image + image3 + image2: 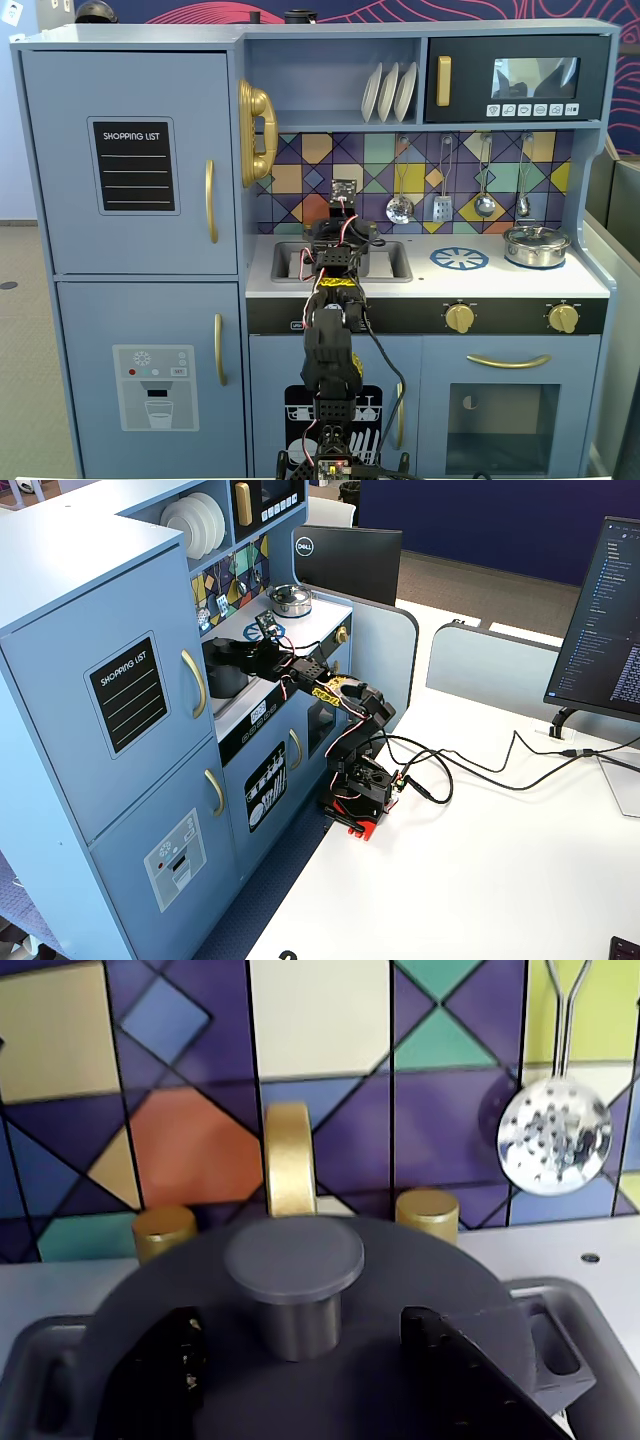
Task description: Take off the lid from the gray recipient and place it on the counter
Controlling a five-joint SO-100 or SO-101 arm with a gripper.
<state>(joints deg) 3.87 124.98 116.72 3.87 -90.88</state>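
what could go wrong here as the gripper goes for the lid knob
1. In the wrist view the gripper has a finger on each side of the lid knob, not yet closed; the round knob may slip out of a shallow pinch.
2. The gray recipient sits in the sink, so it could rise with the lid or tip against the wall.
3. The gold faucet stands right behind; a lift tilted backward might hit it.

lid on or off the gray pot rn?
On. In the wrist view the lid sits flat over the gray pot, knob up, with the hand open, a finger on either side of the knob.
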